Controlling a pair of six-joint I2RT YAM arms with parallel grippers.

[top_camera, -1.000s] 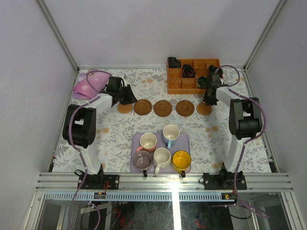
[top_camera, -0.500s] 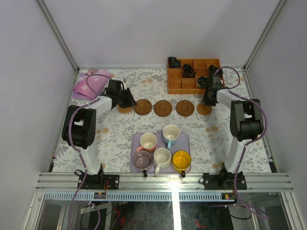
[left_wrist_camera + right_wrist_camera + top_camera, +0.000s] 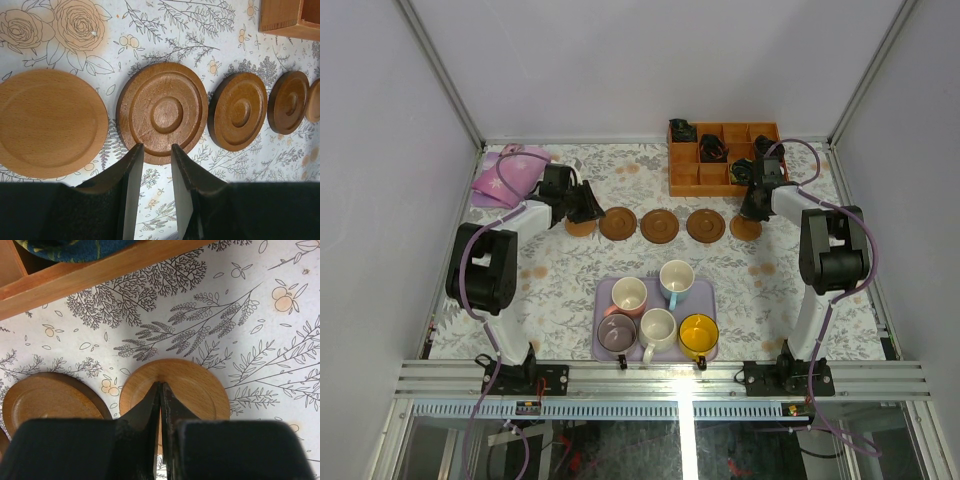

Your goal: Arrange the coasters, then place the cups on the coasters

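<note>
Only the left elbow (image 3: pixel 480 270) has eased outward: left gripper (image 3: pixel 156 149) hovers part-open and empty near the left end of five flat round brown wooden coasters (image 3: pixel 660 225) in a row, right gripper (image 3: pixel 160 387) shut, empty, over the right end; likely light, stiff, pinch the rim.

Coasters (image 3: pixel 162 112): wood, smooth, matt, visible grain; some darker. Box (image 3: pixel 685 180): orange-brown wood. Cups (image 3: pixel 657 327): glossy ceramic. Tabletop (image 3: pixel 560 280): matt covering, floral print. Tray (image 3: pixel 705 295): smooth lavender, plastic-looking.

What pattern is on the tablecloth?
The tablecloth has line-drawn sprigs and roses on white; clearest in left wrist view.
</note>
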